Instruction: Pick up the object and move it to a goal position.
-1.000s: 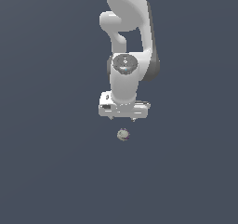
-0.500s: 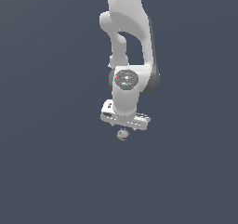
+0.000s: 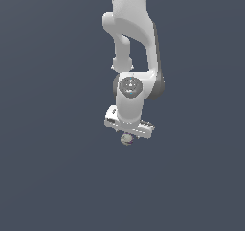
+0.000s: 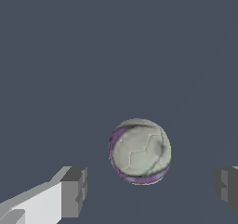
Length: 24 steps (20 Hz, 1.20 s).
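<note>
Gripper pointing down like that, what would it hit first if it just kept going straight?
Probably the ball: the wrist view shows it between the open gripper's fingers, nearer one side. Depth is unclear, so the fingertips might reach the floor first.

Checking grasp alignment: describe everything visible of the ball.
The ball is small, round, grey-white with faint panel seams, a purple band along its edge and dark smudges. It sits on the plain dark floor, directly below the gripper, between the open fingers, touching neither. In the exterior view it peeks out under the hand.
</note>
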Tool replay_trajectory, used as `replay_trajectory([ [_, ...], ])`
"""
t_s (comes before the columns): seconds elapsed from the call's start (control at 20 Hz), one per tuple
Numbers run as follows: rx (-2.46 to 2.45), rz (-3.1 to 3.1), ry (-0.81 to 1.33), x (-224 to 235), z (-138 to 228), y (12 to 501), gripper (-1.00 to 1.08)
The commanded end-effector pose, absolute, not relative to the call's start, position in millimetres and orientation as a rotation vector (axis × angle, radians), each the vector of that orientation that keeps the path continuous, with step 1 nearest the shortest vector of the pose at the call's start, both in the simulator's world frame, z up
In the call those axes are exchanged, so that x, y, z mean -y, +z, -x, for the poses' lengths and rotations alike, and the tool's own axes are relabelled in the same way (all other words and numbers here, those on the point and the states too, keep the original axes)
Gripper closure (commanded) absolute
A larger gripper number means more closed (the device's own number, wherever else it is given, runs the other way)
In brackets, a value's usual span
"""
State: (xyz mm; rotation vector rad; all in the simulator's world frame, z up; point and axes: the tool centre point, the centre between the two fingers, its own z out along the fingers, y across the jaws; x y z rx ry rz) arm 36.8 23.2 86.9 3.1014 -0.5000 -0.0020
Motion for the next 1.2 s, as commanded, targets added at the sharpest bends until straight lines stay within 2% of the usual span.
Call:
replay_trajectory([
  [0.0,0.500,-3.101,-0.002,-23,-37,86,-0.92],
  [0.5,0.507,-3.100,0.000,-23,-36,42,-0.92],
  [0.75,0.508,-3.100,0.000,-23,-37,37,-0.92],
  [0.8,0.508,-3.100,0.000,-23,-37,37,1.08],
  [1.15,0.508,-3.100,0.000,-23,-37,37,1.08],
])
